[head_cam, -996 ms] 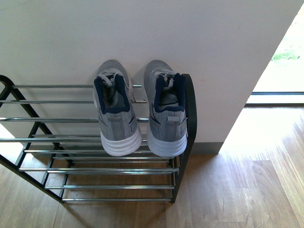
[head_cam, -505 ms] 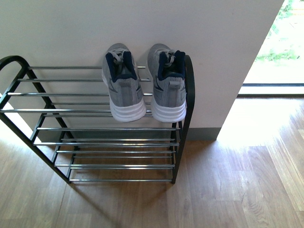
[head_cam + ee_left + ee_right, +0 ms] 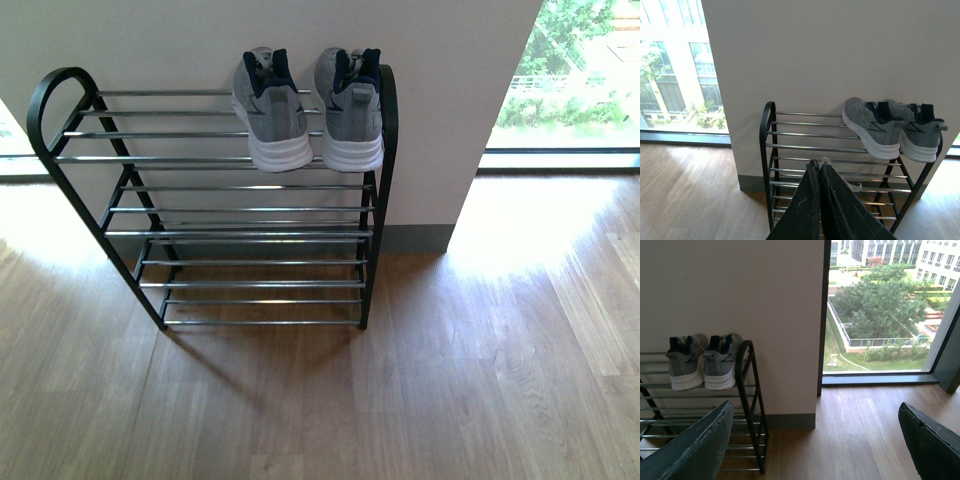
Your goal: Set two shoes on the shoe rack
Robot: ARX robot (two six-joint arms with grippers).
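Two grey sneakers with white soles and navy collars, the left shoe (image 3: 271, 109) and the right shoe (image 3: 349, 107), stand side by side on the top tier of the shoe rack (image 3: 220, 233), at its right end, heels toward me. The rack has a black frame and silvery rods and stands against a white wall. No gripper shows in the front view. In the left wrist view my left gripper (image 3: 819, 162) is shut and empty, away from the rack (image 3: 768, 150), with the shoes (image 3: 875, 126) up on it. In the right wrist view my right gripper (image 3: 815, 432) is open and empty, with the shoes (image 3: 702, 362) on the rack (image 3: 751, 405).
Wooden floor (image 3: 450, 380) lies in front of the rack. A white wall (image 3: 180, 40) with a grey skirting board stands behind it. A floor-to-ceiling window (image 3: 880, 310) is to the right of the wall, and another window (image 3: 675, 70) to its left.
The front view has drawn back from the rack: the shoes and rack look smaller and higher in the frame, and the whole rack and more floor now show.
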